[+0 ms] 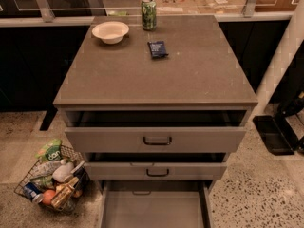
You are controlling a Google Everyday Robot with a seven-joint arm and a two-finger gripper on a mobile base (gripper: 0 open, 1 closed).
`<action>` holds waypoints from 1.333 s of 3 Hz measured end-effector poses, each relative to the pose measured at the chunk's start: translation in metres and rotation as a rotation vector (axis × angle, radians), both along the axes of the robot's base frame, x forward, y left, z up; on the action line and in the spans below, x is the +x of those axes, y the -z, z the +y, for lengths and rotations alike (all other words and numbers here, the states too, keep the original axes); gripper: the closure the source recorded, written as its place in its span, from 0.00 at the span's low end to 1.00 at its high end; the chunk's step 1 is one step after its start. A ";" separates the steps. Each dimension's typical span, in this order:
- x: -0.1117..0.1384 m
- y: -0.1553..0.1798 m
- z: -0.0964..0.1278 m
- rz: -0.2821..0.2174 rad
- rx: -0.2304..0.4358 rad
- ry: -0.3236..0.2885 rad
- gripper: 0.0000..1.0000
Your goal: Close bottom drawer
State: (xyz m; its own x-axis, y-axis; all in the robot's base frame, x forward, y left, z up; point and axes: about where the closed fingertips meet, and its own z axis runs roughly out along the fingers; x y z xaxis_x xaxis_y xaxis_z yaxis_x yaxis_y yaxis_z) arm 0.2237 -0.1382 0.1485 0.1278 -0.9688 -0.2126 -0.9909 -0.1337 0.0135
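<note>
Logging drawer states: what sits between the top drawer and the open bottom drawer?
In the camera view, the middle drawer, slightly pulled out, sits between the top drawer and the bottom drawer. The gripper is out of view.
</note>
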 end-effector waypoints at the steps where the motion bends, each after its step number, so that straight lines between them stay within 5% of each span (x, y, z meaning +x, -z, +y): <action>1: 0.000 0.003 0.003 0.002 -0.002 0.001 1.00; 4: 0.065 0.013 0.021 -0.150 -0.040 -0.044 1.00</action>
